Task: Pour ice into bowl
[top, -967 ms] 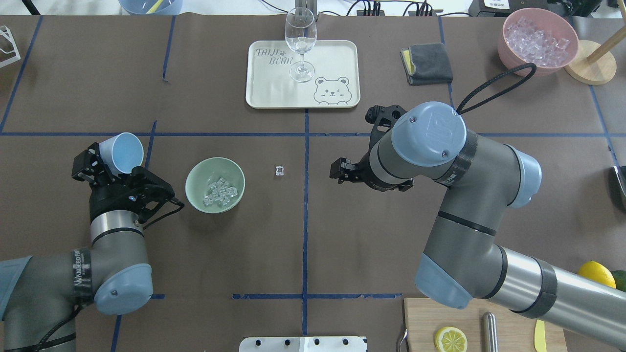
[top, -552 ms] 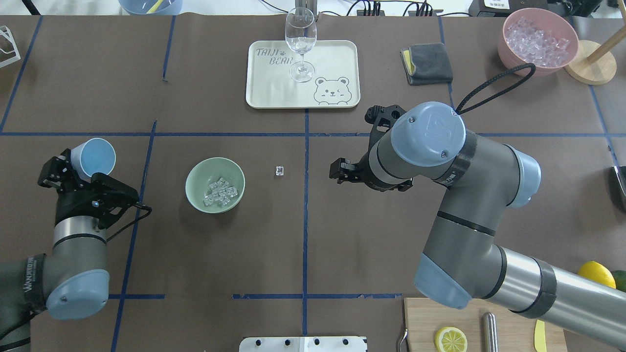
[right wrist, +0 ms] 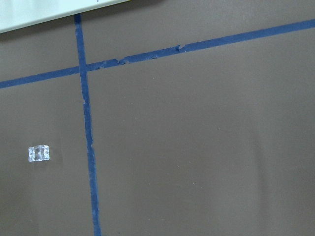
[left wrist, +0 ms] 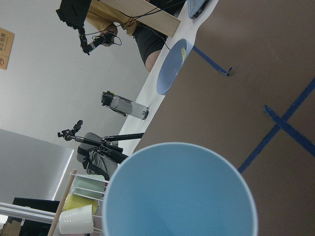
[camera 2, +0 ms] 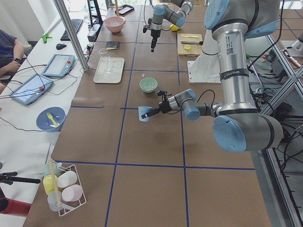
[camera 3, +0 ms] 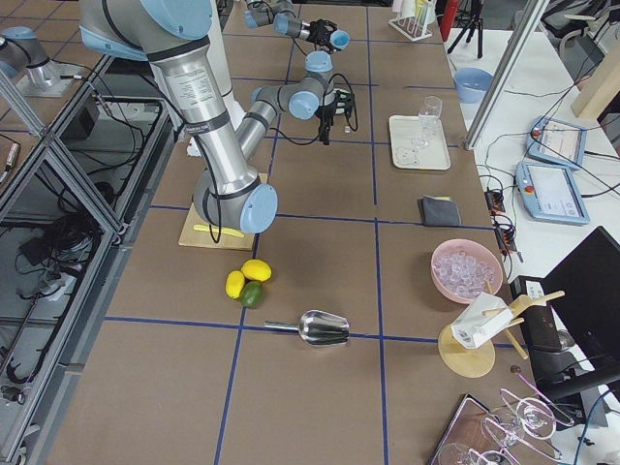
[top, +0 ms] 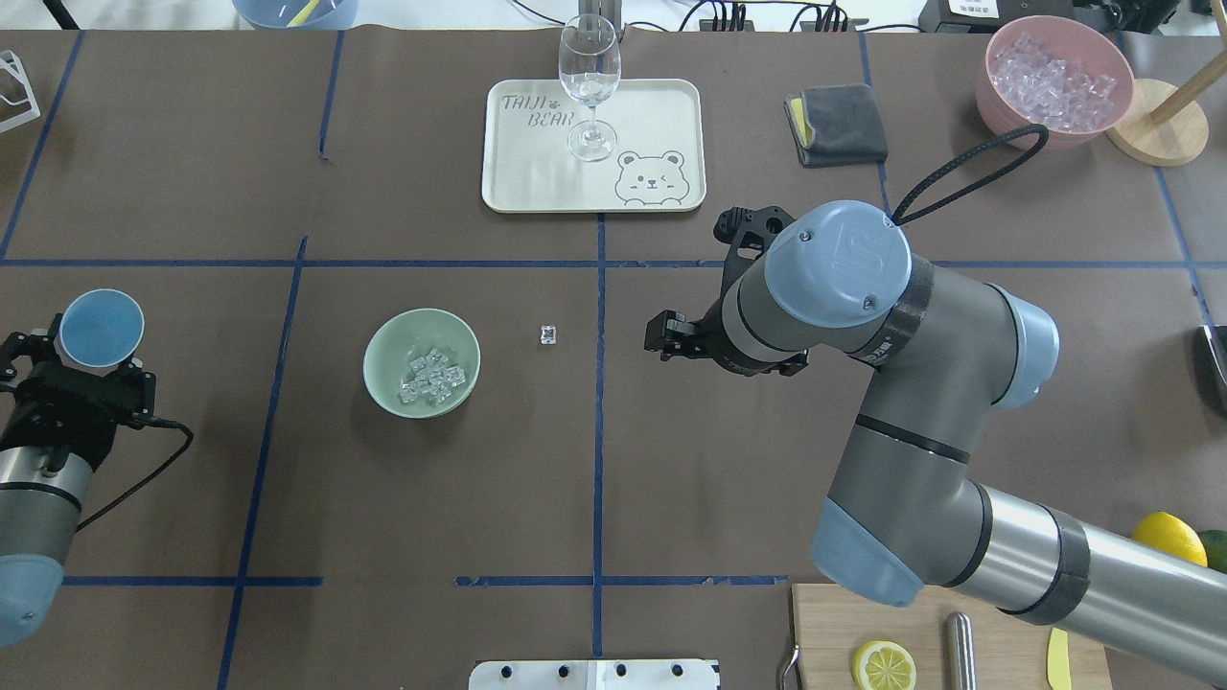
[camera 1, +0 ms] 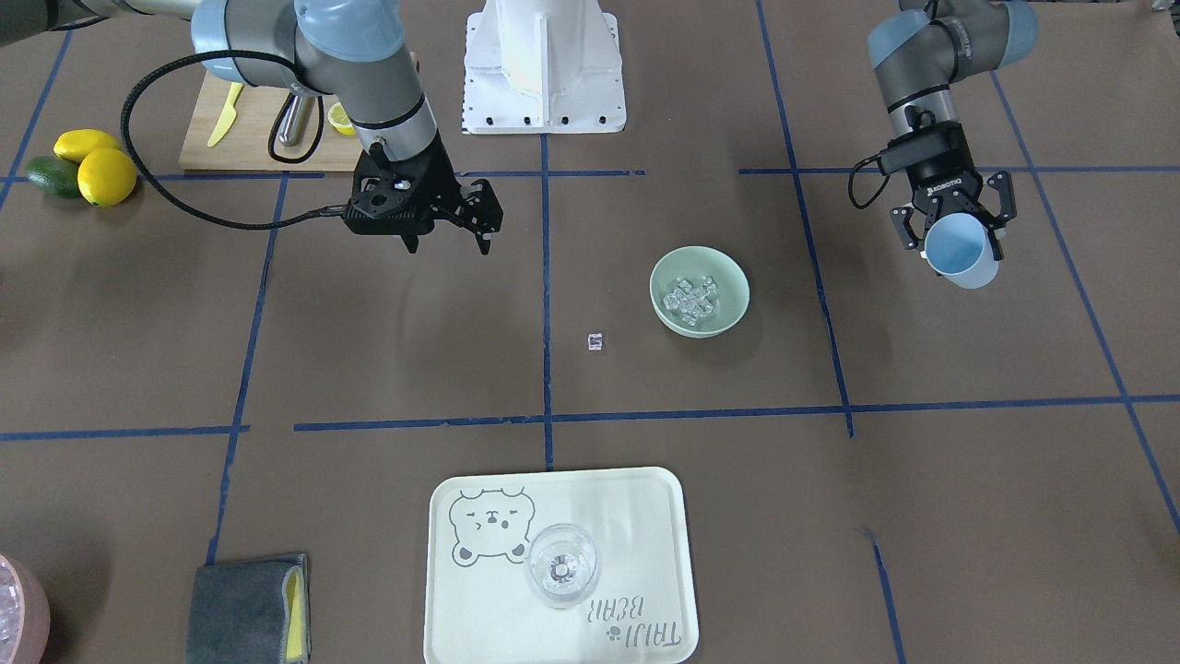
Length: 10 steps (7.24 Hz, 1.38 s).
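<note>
Ice (top: 434, 376) was found heaped in the green bowl (top: 391, 337), left of centre | empty blue cup (top: 101, 329) was clamped by the left gripper (camera 1: 954, 242) at far left edge, well apart from the bowl | right gripper (camera 1: 448, 247) was spread wide, empty.

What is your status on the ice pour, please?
Left gripper shut on empty blue cup, held aside. Right gripper open, empty. Ice in green bowl. One stray cube on table, apart from bowl.
</note>
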Each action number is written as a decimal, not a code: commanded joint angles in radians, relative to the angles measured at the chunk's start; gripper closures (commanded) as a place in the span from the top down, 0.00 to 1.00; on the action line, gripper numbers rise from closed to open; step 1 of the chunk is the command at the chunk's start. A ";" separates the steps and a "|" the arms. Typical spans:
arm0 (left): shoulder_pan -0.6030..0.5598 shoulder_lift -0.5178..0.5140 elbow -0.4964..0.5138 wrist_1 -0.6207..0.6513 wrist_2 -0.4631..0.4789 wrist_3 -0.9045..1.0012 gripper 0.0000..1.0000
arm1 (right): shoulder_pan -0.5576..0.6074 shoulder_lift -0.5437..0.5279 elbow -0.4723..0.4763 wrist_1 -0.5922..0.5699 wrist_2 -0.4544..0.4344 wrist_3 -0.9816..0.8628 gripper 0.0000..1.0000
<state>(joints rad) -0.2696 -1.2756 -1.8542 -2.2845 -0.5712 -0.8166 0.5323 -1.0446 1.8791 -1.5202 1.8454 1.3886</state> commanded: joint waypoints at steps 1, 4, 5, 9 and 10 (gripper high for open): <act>-0.002 0.030 0.119 -0.447 -0.012 0.001 0.00 | 0.000 0.002 0.002 0.000 0.000 0.001 1.00; -0.005 0.022 0.158 -0.654 -0.066 -0.028 0.00 | 0.000 0.002 0.000 0.000 0.000 0.003 1.00; -0.010 0.013 0.183 -0.697 -0.100 -0.149 0.00 | 0.000 0.000 0.000 0.000 0.000 0.003 1.00; -0.013 -0.062 0.342 -0.785 -0.098 -0.225 0.00 | -0.002 0.005 0.002 0.000 0.000 0.003 1.00; -0.013 -0.064 0.366 -0.784 -0.099 -0.237 0.00 | -0.003 0.020 0.000 -0.002 -0.003 0.007 1.00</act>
<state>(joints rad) -0.2813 -1.3285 -1.5142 -3.0672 -0.6691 -1.0358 0.5304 -1.0369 1.8801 -1.5205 1.8446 1.3925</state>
